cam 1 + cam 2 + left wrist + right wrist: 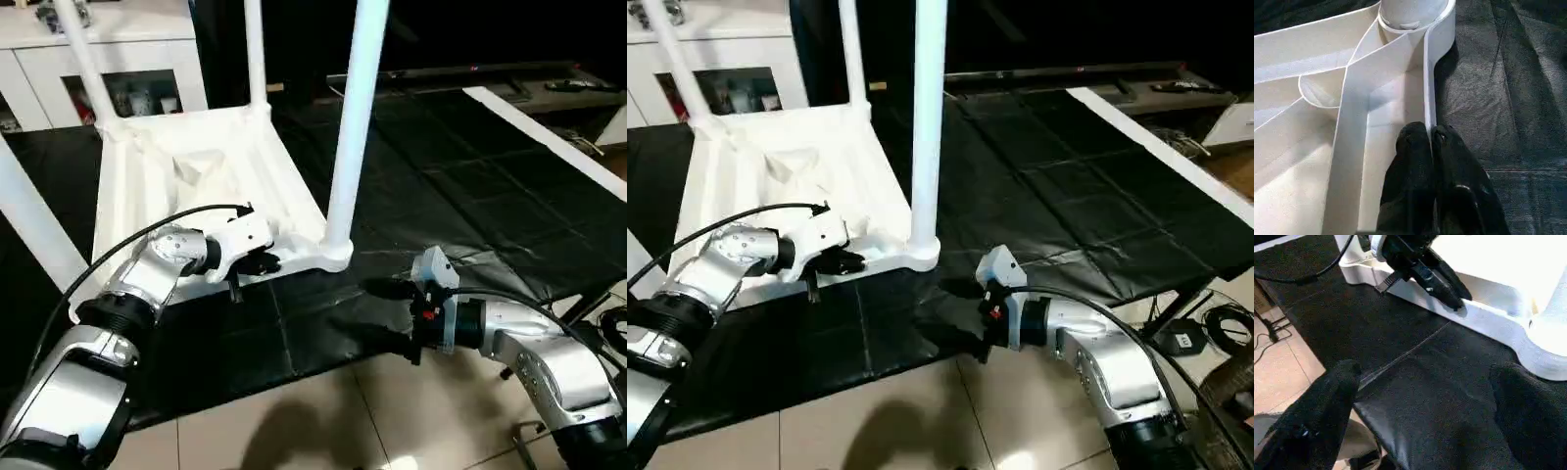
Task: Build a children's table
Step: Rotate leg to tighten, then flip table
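All four legs (pixel 355 117) stand in the upturned top (pixel 211 186); left pincer (pixel 263 262) pinches its near rim, right pincer (pixel 392 318) released.

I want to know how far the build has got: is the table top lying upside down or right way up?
Upside down. The table top lies with its ribbed underside facing up on the black mat, and legs rise from its corner sockets.
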`<state>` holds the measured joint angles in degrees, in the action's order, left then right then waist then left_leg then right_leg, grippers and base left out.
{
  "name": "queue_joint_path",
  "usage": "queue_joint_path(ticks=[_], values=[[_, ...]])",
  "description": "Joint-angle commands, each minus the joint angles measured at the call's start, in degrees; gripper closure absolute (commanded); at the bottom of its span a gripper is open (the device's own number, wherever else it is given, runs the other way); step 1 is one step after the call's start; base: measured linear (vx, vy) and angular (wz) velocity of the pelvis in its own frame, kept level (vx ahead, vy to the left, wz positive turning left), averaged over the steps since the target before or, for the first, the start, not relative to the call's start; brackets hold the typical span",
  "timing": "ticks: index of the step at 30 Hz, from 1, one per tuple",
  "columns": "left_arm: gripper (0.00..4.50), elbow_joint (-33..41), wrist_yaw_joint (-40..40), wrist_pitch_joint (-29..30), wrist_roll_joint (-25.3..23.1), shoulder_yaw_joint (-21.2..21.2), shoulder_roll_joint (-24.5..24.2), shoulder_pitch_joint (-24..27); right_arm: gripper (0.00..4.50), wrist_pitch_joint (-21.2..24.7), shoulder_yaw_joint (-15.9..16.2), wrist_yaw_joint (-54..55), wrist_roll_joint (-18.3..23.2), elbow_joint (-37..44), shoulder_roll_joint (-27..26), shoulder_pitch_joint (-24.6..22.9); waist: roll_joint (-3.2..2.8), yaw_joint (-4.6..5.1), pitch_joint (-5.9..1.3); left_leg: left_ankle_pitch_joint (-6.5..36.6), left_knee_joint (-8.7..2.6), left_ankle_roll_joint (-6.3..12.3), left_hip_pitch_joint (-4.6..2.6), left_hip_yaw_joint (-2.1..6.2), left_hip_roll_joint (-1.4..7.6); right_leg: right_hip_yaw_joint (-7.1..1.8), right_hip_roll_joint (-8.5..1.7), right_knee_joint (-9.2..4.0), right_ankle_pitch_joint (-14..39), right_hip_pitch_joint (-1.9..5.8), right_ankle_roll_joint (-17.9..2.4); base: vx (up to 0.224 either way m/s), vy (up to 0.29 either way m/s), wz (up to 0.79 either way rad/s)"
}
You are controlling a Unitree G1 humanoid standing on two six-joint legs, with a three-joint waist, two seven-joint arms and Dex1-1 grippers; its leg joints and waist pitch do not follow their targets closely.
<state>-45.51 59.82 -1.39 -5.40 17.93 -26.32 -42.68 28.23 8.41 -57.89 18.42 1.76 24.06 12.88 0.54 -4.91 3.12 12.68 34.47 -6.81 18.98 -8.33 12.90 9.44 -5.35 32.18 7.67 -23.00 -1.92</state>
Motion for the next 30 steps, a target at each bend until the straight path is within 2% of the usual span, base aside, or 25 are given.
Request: queue_joint_path(ticks=[1,2,4,5,6,8,11,12,14,15,16,17,18,19,20,21,22,23,24,25,26,27,28,29,30], values=[[4.20,5.6,2.2,2.3,3.9,-3.5,-1.1,0.5,0.00,0.5,-0.7,0.7,1.1,1.2,-0.3,-0.2,-0.08,-0.45,-4.35,6.5,-4.38,2.42,0.89,-0.55,0.47,-3.45,-3.83,-3.31,20.5,3.77,-4.6,0.051,-0.019,0.01],[4.05,9.4,2.8,4.5,6.2,-5.2,-1.3,1.9,0.00,0.0,-1.4,1.9,1.2,1.1,-1.0,-0.4,-0.03,-0.45,-4.58,5.2,-4.28,2.38,0.94,-0.58,0.55,-3.68,-3.84,-2.74,18.3,3.81,-5.5,0.070,-0.021,0.02],[3.85,16.8,3.3,8.6,9.8,-7.6,-1.8,4.9,0.00,-2.1,-2.5,4.3,0.9,0.6,-2.7,-0.5,0.01,-0.52,-5.10,-0.1,-3.90,2.45,1.13,-0.55,0.91,-4.43,-3.98,-0.70,8.7,3.75,-9.6,0.074,-0.024,0.02],[3.75,19.7,3.4,10.0,10.8,-8.2,-2.2,6.2,0.00,-2.0,-2.9,4.7,1.3,0.7,-3.2,-0.6,0.26,-0.69,-5.14,-4.1,-3.29,3.60,1.47,-0.80,0.37,-4.79,-3.53,0.49,1.3,3.58,-12.5,0.069,-0.030,0.03],[3.65,22.2,3.1,11.3,12.0,-8.8,-2.6,7.5,0.00,-2.3,-3.3,4.8,2.1,1.1,-4.0,-0.9,0.25,-0.78,-4.99,-4.8,-3.08,4.82,1.42,-1.01,0.08,-4.94,-3.32,0.70,-0.5,3.44,-13.4,0.069,-0.030,0.03],[3.57,28.2,1.1,13.5,14.6,-10.8,-3.0,11.0,0.00,-2.4,-3.8,5.9,3.1,2.1,-5.3,-1.8,0.24,-0.89,-4.87,-4.3,-3.03,5.15,1.76,-1.01,0.16,-5.09,-3.47,0.92,-0.6,3.68,-13.6,0.028,-0.016,0.01],[3.30,38.6,-6.0,16.1,18.3,-15.7,-1.2,18.6,0.00,-8.5,-3.7,12.0,-0.9,2.2,-8.2,-3.2,0.54,-0.87,-4.52,-1.8,-3.29,3.59,2.01,-1.16,0.16,-4.88,-3.33,0.37,5.6,3.75,-10.9,0.000,0.000,0.00],[3.21,43.2,-9.6,17.8,19.6,-18.4,1.0,22.6,0.00,-7.8,-3.2,15.5,-2.8,3.3,-9.1,-4.0,1.11,-0.64,-4.41,-1.1,-3.35,3.39,1.97,-1.36,0.06,-4.84,-3.01,-0.02,7.6,3.67,-10.0,0.000,0.000,0.00],[3.08,44.8,-11.2,18.6,20.1,-19.5,2.1,24.1,0.00,-6.3,-3.0,17.0,-3.5,3.9,-9.3,-4.3,0.67,-0.40,-3.95,1.0,-3.53,2.75,1.76,-1.42,-0.04,-4.70,-2.78,-0.95,13.2,3.39,-7.8,0.000,0.000,0.00],[3.08,51.8,-18.0,22.1,19.5,-23.1,6.7,30.1,0.00,-5.6,-2.5,18.1,-3.6,5.5,-10.2,-5.7,1.09,-0.25,-3.99,3.8,-3.64,2.55,1.46,-1.43,0.07,-4.69,-2.69,-1.29,18.6,3.36,-5.2,0.000,0.000,0.00],[2.85,51.8,-18.0,22.1,19.5,-23.1,6.7,30.1,0.00,-5.6,-2.5,18.1,-3.6,5.5,-10.2,-5.7,1.09,-0.25,-3.99,3.8,-3.64,2.55,1.46,-1.43,0.07,-4.69,-2.69,-1.29,18.6,3.36,-5.2,0.000,0.000,0.00],[2.77,56.9,-22.7,22.5,18.6,-25.2,9.9,35.7,0.00,-7.3,-2.0,19.1,-4.7,5.9,-10.6,-7.0,1.78,-0.11,-3.29,6.5,-3.83,2.57,1.50,-1.50,0.09,-4.30,-2.77,-2.76,24.6,2.95,-2.7,0.000,0.000,0.00],[2.77,57.2,-22.9,22.5,18.5,-25.4,10.1,36.1,0.00,-7.4,-2.0,19.1,-4.7,5.9,-10.7,-7.1,1.43,-0.10,-3.28,7.2,-3.96,2.38,1.50,-1.34,0.11,-4.19,-2.85,-2.83,26.2,3.00,-2.2,0.000,0.000,0.00],[2.73,58.8,-25.5,20.4,17.6,-26.5,11.9,39.1,0.00,-9.0,-1.5,20.1,-5.7,5.5,-10.9,-7.6,1.69,0.05,-2.85,10.1,-3.91,2.50,0.92,-1.57,-0.25,-3.87,-2.32,-4.25,31.5,2.16,0.3,0.000,0.000,0.00],[2.65,60.3,-28.4,19.0,16.7,-27.2,13.2,41.4,0.00,-10.1,-1.2,21.2,-6.7,5.0,-11.2,-8.0,2.97,-0.28,-2.61,12.1,-4.71,3.51,4.09,0.73,-0.67,-1.65,-3.84,-2.92,32.6,4.78,1.6,0.000,0.000,0.00],[2.53,61.3,-29.9,19.3,16.5,-27.4,13.8,42.7,0.00,-11.2,-0.8,21.5,-7.3,4.6,-11.4,-8.3,1.75,-0.07,-2.75,12.9,-5.28,4.15,4.23,1.44,-0.27,-0.96,-3.82,-3.45,33.2,5.17,2.4,0.000,0.000,0.00],[2.41,62.2,-31.1,18.9,15.8,-27.3,14.1,43.8,0.00,-13.4,-0.6,22.0,-8.2,3.9,-11.7,-8.5,1.39,0.25,-2.40,15.7,-4.92,4.96,3.43,2.49,-0.44,0.21,-4.46,-4.56,34.2,4.68,2.1,-0.037,-0.009,0.37],[2.36,63.7,-32.4,19.2,15.5,-26.9,14.2,44.9,0.00,-15.9,-0.4,22.5,-9.2,3.1,-11.9,-8.7,0.33,0.65,-2.41,18.2,-5.34,3.58,3.35,4.18,0.71,1.22,-4.17,-4.17,31.2,5.29,0.0,-0.031,-0.031,0.61],[2.33,63.9,-32.6,19.2,15.5,-26.8,14.3,45.1,0.00,-15.9,-0.4,22.5,-9.2,3.1,-12.0,-8.8,0.12,1.10,-2.08,21.3,-6.34,2.97,3.89,5.41,1.75,1.29,-3.40,-3.29,28.4,5.76,-0.6,-0.031,-0.031,0.61],[2.27,65.3,-34.1,18.6,15.3,-26.5,15.2,46.4,0.00,-18.0,-1.1,23.1,-8.9,2.5,-13.0,-9.1,0.15,1.22,-2.14,27.6,-8.87,3.69,3.69,8.76,4.85,-0.06,-1.79,0.78,21.2,5.87,-2.7,-0.013,-0.075,0.58],[2.15,65.8,-34.8,18.5,15.2,-26.4,15.7,47.0,0.00,-19.2,-1.6,23.7,-8.6,2.3,-13.6,-9.4,-0.15,1.21,-1.91,30.1,-9.80,4.32,2.66,10.23,5.93,-0.98,-0.92,2.74,17.7,4.72,-4.8,0.038,-0.125,0.72],[2.03,66.3,-35.3,17.5,15.0,-25.9,16.3,48.0,0.00,-20.0,-2.1,24.3,-8.4,2.2,-14.0,-9.6,-0.29,1.59,-1.14,34.0,-10.56,5.41,0.91,11.55,7.15,-2.28,0.23,5.24,16.4,2.55,-8.7,0.071,-0.221,1.14],[1.96,66.5,-35.3,16.9,14.9,-25.8,16.5,48.4,0.00,-20.1,-2.1,24.6,-8.5,2.2,-14.0,-9.7,0.17,1.46,-0.92,34.6,-11.07,6.09,1.17,11.79,7.01,-3.54,0.44,6.65,16.4,2.27,-11.6,0.074,-0.169,0.85],[1.94,67.6,-36.3,19.3,16.2,-26.7,18.3,49.5,0.00,-19.8,-1.9,23.2,-7.9,2.2,-13.6,-9.6,1.26,0.74,-0.95,31.7,-9.62,7.11,2.76,9.46,3.83,-5.13,-0.22,5.00,19.1,3.28,-13.6,0.030,-0.198,0.87],[1.91,67.7,-36.4,19.4,16.2,-26.7,18.3,49.5,0.00,-19.8,-1.9,23.2,-7.9,2.2,-13.6,-9.6,2.74,0.40,-0.85,26.5,-5.80,6.49,3.68,7.16,-0.19,-6.56,-1.75,0.63,25.0,2.99,-14.7,-0.003,-0.103,0.46]])
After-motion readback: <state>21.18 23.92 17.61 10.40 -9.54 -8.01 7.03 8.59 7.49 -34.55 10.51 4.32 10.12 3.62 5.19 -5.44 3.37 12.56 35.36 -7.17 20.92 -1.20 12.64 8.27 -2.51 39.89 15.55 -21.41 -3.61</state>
